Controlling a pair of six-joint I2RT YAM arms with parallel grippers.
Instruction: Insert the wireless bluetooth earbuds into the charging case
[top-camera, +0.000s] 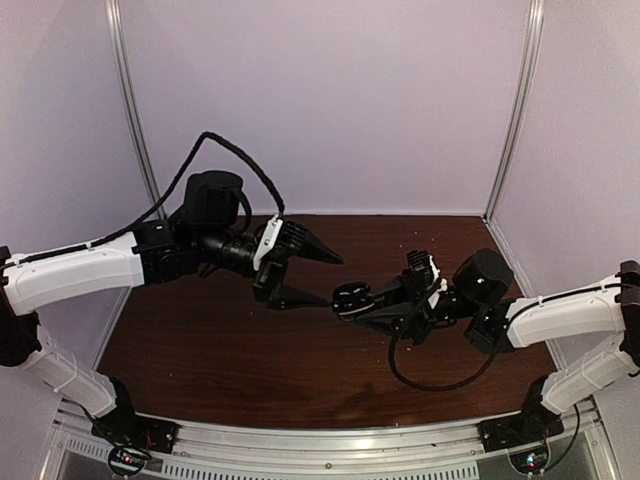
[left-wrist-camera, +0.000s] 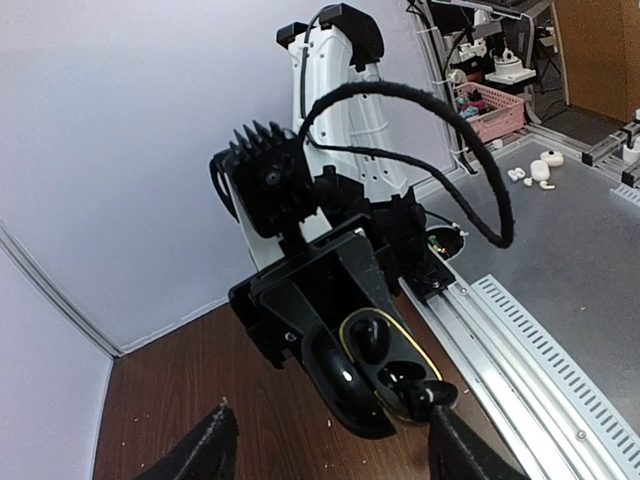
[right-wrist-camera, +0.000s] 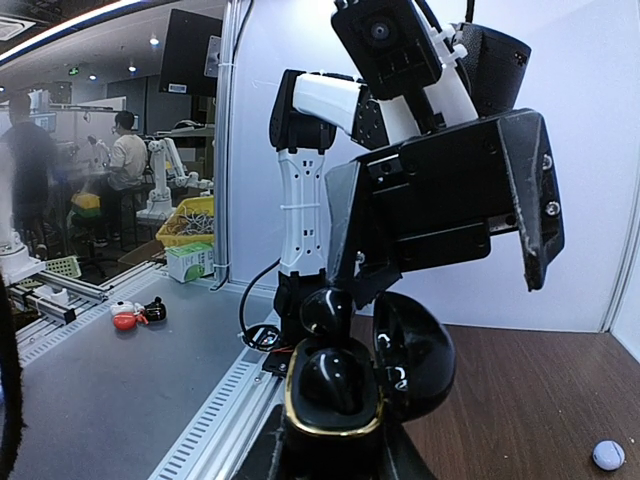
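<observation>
Grip: your R gripper (top-camera: 352, 302) is clamped on the open charging case (left-wrist-camera: 350, 390), L gripper (top-camera: 334, 282) just beside it w/ jaws wide, empty. One black earbud (right-wrist-camera: 325, 312) looks proud of its well, so a nudge or tilt could pop it out. Black on black hides whether it's seated; pale earbud (right-wrist-camera: 608, 455) lies on the table (right-wrist-camera: 520, 400), well apart.

from above, the charging case (top-camera: 350, 298) in the right hand (top-camera: 357, 304) is a small dark lump, its inside unreadable; the right wrist view's bottom edge cuts that hand off below the case; the left hand (left-wrist-camera: 335, 450) shows only cropped fingers (left-wrist-camera: 205, 450); the pale earbud (right-wrist-camera: 608, 455) on the worktop (right-wrist-camera: 520, 400) is too small to make out; a distant person (right-wrist-camera: 127, 158) is blurred
</observation>
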